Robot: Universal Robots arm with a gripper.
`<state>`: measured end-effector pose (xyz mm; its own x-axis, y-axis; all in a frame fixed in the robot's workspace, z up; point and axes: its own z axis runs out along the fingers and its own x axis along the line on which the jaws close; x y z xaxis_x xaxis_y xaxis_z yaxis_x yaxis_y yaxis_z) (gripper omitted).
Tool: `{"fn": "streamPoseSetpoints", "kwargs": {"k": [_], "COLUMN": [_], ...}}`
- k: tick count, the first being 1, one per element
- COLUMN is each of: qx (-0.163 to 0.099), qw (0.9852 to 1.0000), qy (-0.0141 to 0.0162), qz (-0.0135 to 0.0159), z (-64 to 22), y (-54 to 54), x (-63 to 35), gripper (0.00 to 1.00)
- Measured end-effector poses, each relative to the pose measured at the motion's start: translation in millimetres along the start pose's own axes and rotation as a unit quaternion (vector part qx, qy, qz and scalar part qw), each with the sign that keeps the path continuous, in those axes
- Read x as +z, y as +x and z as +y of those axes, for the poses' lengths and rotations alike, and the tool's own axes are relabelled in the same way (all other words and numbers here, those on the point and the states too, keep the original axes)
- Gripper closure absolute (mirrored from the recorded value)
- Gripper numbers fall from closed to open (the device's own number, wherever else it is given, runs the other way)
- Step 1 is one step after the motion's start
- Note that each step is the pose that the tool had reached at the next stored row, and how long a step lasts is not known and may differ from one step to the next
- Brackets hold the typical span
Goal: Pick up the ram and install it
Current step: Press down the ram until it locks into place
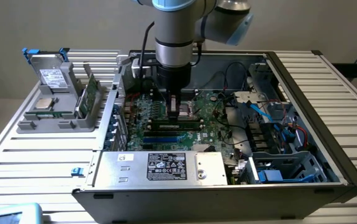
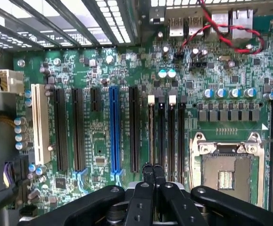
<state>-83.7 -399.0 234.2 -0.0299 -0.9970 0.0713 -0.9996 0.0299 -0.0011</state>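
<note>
1. 4 memory slots [image 2: 167, 132] run side by side on the motherboard [image 2: 98, 136] next to the bare processor socket [image 2: 226, 172]. The gripper [image 2: 153, 170] hangs over about the middle of their length, so it is lined up with the slots and not with the longer expansion slots beside them.
2. Its 2 fingertips [image 2: 148, 170] are pressed together, and nothing shows between them. It is closed and grips nothing.
3. In the exterior view the gripper [image 1: 178, 109] is down inside the open computer case [image 1: 303, 93]. The ram [image 1: 177, 124] lies just below it, level and lengthwise in a slot. I judge it to be seated, or being pushed home by the closed tips.
4. Another green stick [image 1: 90, 95] stands on edge in the grey holder [image 1: 47, 125] outside the case. It stands beside the silver drive [image 1: 52, 77] and the square processor chip [image 1: 44, 103], each kept upright or flat for easy grasping.
</note>
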Motion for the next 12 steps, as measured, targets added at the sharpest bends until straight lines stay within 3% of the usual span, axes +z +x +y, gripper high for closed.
{"fn": "streamPoseSetpoints", "kwargs": {"k": [12], "qx": [0.000], "qw": [1.0000], "qy": [0.0001], "qz": [0.0014], "z": [0.2], "y": [-0.5], "x": [3.5], "gripper": [0.89]}}
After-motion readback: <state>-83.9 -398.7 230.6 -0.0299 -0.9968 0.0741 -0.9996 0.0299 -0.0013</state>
